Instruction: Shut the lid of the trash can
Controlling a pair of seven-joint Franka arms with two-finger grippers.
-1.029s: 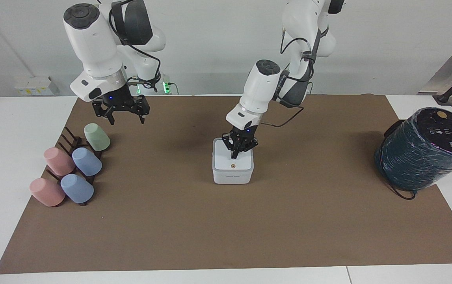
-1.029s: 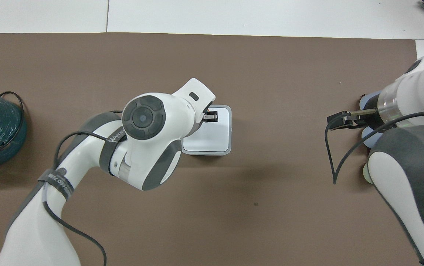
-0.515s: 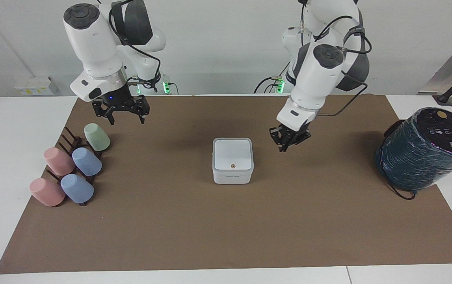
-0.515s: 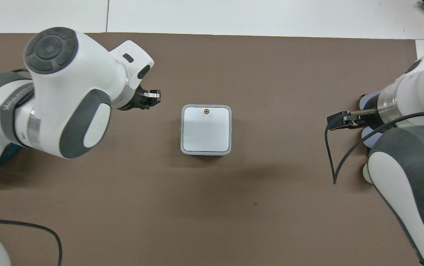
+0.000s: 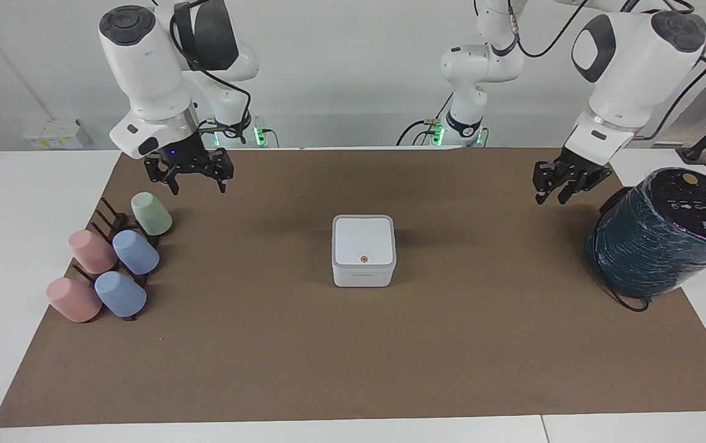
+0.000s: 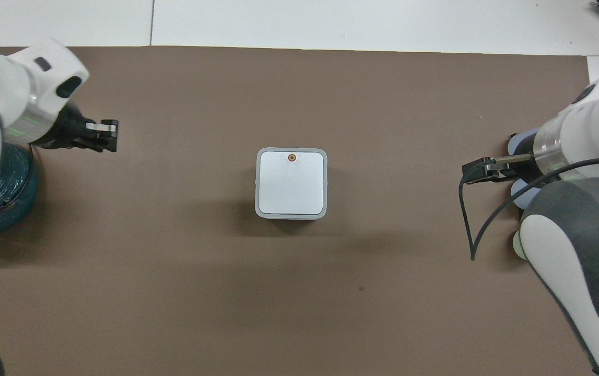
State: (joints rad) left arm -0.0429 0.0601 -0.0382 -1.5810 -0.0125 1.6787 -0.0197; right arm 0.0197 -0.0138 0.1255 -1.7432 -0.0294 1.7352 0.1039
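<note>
The small white trash can (image 5: 363,274) stands in the middle of the brown mat. Its lid (image 5: 364,240) lies flat and closed on it, orange dot up, and also shows in the overhead view (image 6: 291,183). My left gripper (image 5: 551,198) is open and empty, up in the air over the mat next to the dark teal cylinder, well away from the can; it also shows in the overhead view (image 6: 107,137). My right gripper (image 5: 197,186) is open and empty and waits above the cups; it also shows in the overhead view (image 6: 476,171).
A large dark teal cylinder (image 5: 660,237) with a black top stands at the left arm's end. A rack of pink, blue and green cups (image 5: 112,264) lies at the right arm's end. The brown mat (image 5: 353,357) covers most of the white table.
My left gripper has lifted off the closed lid and swung away toward the teal cylinder. The lid stays flat on the can. The right arm has not moved.
</note>
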